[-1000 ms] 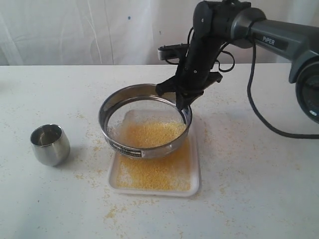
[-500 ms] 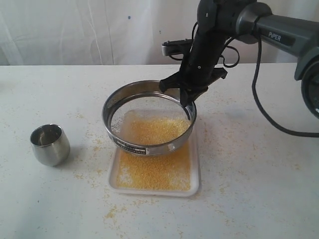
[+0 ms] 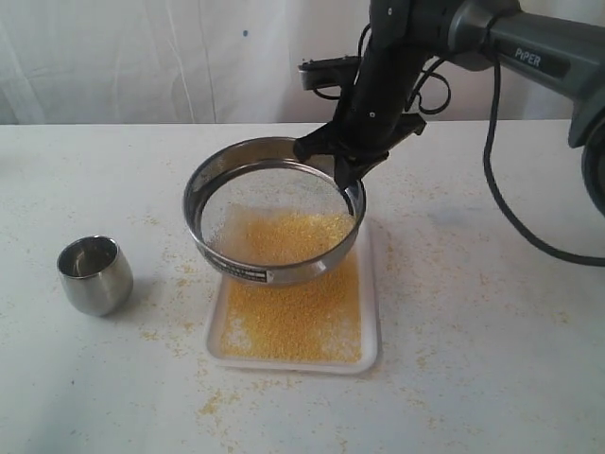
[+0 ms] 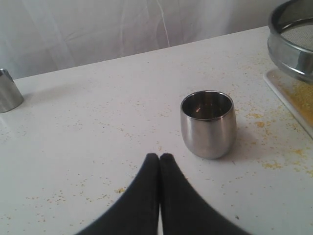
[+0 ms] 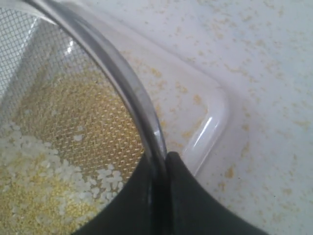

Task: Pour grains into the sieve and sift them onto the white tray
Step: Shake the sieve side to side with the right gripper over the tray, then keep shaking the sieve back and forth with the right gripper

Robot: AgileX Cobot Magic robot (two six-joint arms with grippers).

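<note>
**Q:** How was the sieve (image 3: pixel 284 274) held, and where?

**A:** Its far rim was clamped between the narrowly set fingers of the right gripper (image 3: pixel 345 178), one finger inside the ring and one outside. The sieve was positioned over the far half of the tray (image 3: pixel 371 326), with its label plate turned toward the exterior camera.

**Q:** Where were the grains (image 3: pixel 293 322) found?

**A:** A yellow layer was spread across the tray floor. More were seen on the mesh, where larger whitish bits were mixed in, as shown in the right wrist view. Stray grains were scattered over the table (image 3: pixel 492 359) around the tray.

**Q:** And the left gripper (image 4: pixel 159 161)?

**A:** It was closed, with its fingertips pressed together and nothing between them. It was pointed toward the cup (image 4: pixel 208 122) but kept apart from it. The cup was set upright on the table, well to the left of the tray.
</note>
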